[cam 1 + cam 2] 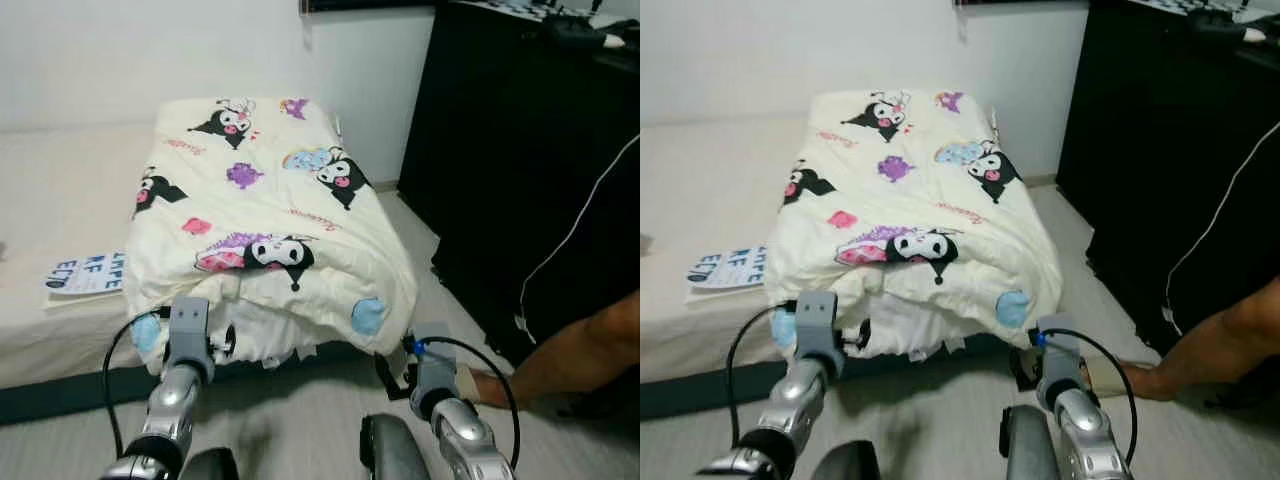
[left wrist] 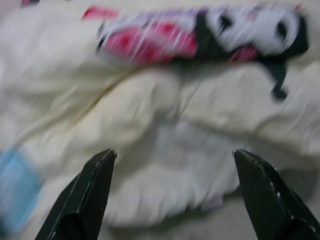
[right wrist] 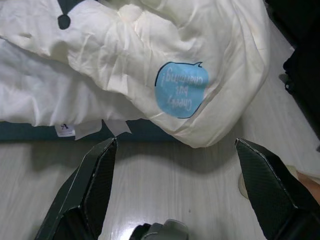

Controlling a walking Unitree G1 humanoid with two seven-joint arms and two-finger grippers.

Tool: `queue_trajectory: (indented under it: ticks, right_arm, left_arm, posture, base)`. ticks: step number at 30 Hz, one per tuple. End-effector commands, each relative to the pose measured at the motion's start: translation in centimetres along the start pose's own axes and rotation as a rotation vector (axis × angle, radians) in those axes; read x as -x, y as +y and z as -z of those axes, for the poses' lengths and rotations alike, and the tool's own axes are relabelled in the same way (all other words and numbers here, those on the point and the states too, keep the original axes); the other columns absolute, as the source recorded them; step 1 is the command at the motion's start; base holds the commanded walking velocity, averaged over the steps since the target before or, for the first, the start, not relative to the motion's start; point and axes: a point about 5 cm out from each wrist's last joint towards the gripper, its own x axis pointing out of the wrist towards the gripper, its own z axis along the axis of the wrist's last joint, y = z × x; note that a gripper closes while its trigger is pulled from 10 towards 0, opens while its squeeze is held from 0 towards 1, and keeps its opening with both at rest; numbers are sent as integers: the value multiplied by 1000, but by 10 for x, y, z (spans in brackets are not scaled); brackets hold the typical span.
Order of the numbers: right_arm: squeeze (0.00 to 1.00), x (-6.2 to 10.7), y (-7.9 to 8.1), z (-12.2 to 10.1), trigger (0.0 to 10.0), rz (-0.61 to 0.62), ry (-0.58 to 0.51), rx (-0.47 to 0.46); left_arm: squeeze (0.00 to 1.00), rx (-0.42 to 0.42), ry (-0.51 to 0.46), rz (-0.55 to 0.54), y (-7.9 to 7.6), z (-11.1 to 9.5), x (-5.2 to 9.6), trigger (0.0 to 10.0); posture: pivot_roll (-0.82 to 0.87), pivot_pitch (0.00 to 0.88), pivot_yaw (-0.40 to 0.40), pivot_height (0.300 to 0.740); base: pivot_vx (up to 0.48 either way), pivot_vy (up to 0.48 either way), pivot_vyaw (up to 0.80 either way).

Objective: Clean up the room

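A pale wood-look floor [image 3: 165,190] runs along the foot of a low bed [image 1: 60,200] with a beige mattress and a dark base, set against a white wall [image 1: 150,50].

Nearest the bed's foot, the left gripper [image 2: 172,195] hangs just before the overhanging edge of the cream quilt printed with black-and-white cartoon characters [image 1: 270,210], its two black fingers spread wide with nothing between them; that wrist view is blurred. The right gripper [image 3: 175,195] hovers over the floor just off the quilt's lower corner, fingers likewise spread apart and empty. A round blue speech-bubble print [image 3: 181,89] sits on that drooping corner, and small white fabric tags [image 3: 90,129] hang below the quilt's edge against the bed's dark base.

Beside the quilt's corner, a person's bare forearm and hand [image 1: 560,360] reach down to the floor.

On the mattress next to the quilt lies a white paper sheet with blue lettering [image 1: 88,272].

Farther back, beside the bed, stands a tall black cabinet [image 1: 520,150] with a thin white cable [image 1: 575,225] trailing down its front.
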Motion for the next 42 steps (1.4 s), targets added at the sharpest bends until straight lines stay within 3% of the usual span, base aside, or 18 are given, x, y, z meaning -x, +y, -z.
queue_trajectory:
  ticks: [1,2,4,5,6,8,13,18,21,23,25,26,28,32,35,37,38,42]
  right_arm:
    - [0,0,3,-3,10000,-11,-20,-7]
    - [0,0,9,-8,10000,-29,-43,-12]
    - [0,0,13,-11,10000,-44,-56,-15]
    - [0,0,19,-15,10000,-69,-72,-14]
    - [0,0,19,-15,10000,-69,-72,-14]
    - [0,1,22,-19,10000,-84,-83,-10]
    - [0,3,24,-22,10000,-93,-94,-9]
    - [0,10,24,-23,10000,-118,-96,-8]
    - [0,10,24,-23,10000,-118,-96,-8]
    - [0,13,24,-23,10000,-127,-103,-10]
    - [0,15,22,-24,10000,-125,-109,-14]
    - [0,15,22,-24,10000,-125,-109,-14]
    - [0,16,20,-25,10000,-118,-107,-18]
    - [0,17,19,-26,10000,-115,-105,-22]
    - [0,19,18,-27,10000,-110,-102,-27]
    - [0,20,17,-27,10000,-110,-101,-28]
    - [0,20,17,-27,10000,-109,-100,-28]
    - [0,21,14,-26,10000,-101,-94,-24]
  left_arm:
    - [0,-18,-30,15,-5,-5,-2,10000]
    - [0,-64,-101,21,-11,-22,-8,10000]
    - [0,-119,-132,17,-14,-30,-12,10000]
    - [0,-215,-154,-18,-16,-39,-17,10000]
    - [0,-215,-154,-18,-16,-39,-17,10000]
    - [0,-317,-143,-60,-14,-40,-19,10000]
    - [0,-401,-135,-89,-11,-39,-20,10000]
    - [0,-558,-12,-212,20,-25,-18,10000]
    - [0,-558,-12,-212,20,-25,-18,10000]
    - [0,-610,20,-246,32,-23,-17,10000]
    - [0,-763,79,-313,64,-22,-11,10000]
    - [0,-763,79,-313,64,-22,-11,10000]
    - [0,-848,112,-354,83,-21,-6,10000]
    - [0,-883,116,-367,87,-20,-5,10000]
    - [0,-1000,157,-367,98,-14,1,9608]
    - [0,-1025,171,-358,99,-12,3,9608]
    - [0,-1038,194,-336,99,-8,4,8431]
    - [0,-1033,260,-269,96,4,8,8863]
  posture:
    - [-207,118,-6,555]
    - [-217,135,-2,545]
    - [-225,141,0,540]
    - [-239,151,2,530]
    - [-239,151,2,530]
    - [-253,162,5,520]
    - [-265,172,6,510]
    - [-279,186,1,500]
    - [-279,186,1,500]
    - [-279,188,-1,500]
    - [-276,195,0,500]
    - [-276,195,0,500]
    - [-273,196,0,500]
    - [-273,198,1,500]
    - [-277,199,-1,500]
    - [-277,200,-2,500]
    - [-277,200,-2,500]
    - [-277,201,-2,500]
  base:
    - [0,0,0]
    - [0,0,0]
    - [0,0,0]
    - [0,0,0]
    - [0,0,0]
    - [0,0,0]
    - [0,0,0]
    - [0,0,0]
    - [0,0,0]
    - [0,0,0]
    - [0,0,0]
    - [0,0,0]
    - [0,0,0]
    - [0,0,0]
    - [0,0,0]
    - [0,0,0]
    - [0,0,0]
    - [0,0,0]
